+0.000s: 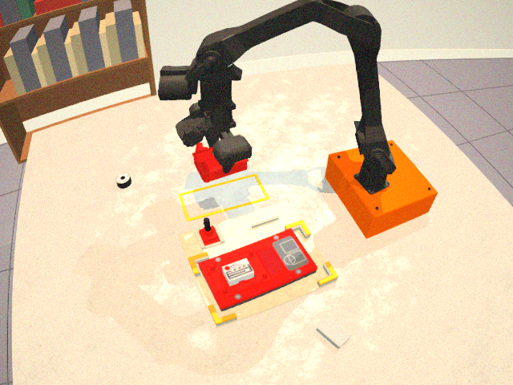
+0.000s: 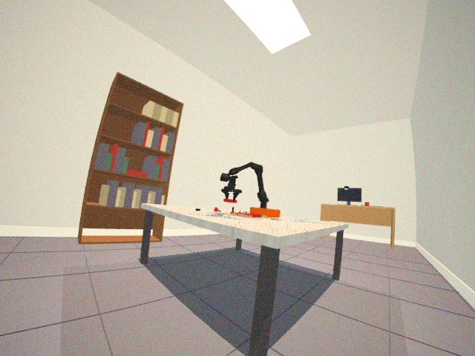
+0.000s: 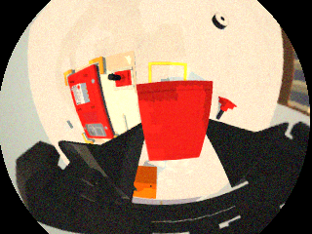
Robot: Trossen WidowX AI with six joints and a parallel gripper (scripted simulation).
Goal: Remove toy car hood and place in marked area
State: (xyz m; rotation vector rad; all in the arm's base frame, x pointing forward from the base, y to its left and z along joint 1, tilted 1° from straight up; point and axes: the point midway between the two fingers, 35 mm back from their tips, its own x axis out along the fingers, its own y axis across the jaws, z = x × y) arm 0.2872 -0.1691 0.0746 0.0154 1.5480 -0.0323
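The red hood (image 1: pixel 219 168) (image 2: pixel 230 200) (image 3: pixel 175 122) is a boxy panel held in the air above the table. My gripper (image 1: pixel 215 160) (image 2: pixel 230 199) (image 3: pixel 174 123) is shut on it, with one finger on each side. The marked area is a yellow outline (image 1: pixel 228 208) (image 3: pixel 168 63) flat on the table. In the top view the hood shows just beyond its far edge; in the wrist view the hood hides its lower part. The red toy car (image 1: pixel 256 285) (image 3: pixel 93 112) lies between yellow corner brackets, with a white engine block (image 1: pixel 238 271) (image 3: pixel 80 94) exposed on it.
A red stand with a black lever (image 1: pixel 209 236) (image 3: pixel 123 78) is between car and outline. A small red part (image 1: pixel 199 147) (image 2: pixel 216 209) (image 3: pixel 225 104) stands near the hood. A black-and-white wheel (image 1: pixel 123 180) (image 3: pixel 219 20), a grey tile (image 1: pixel 333 332) and the orange base (image 1: pixel 397 203) are farther out.
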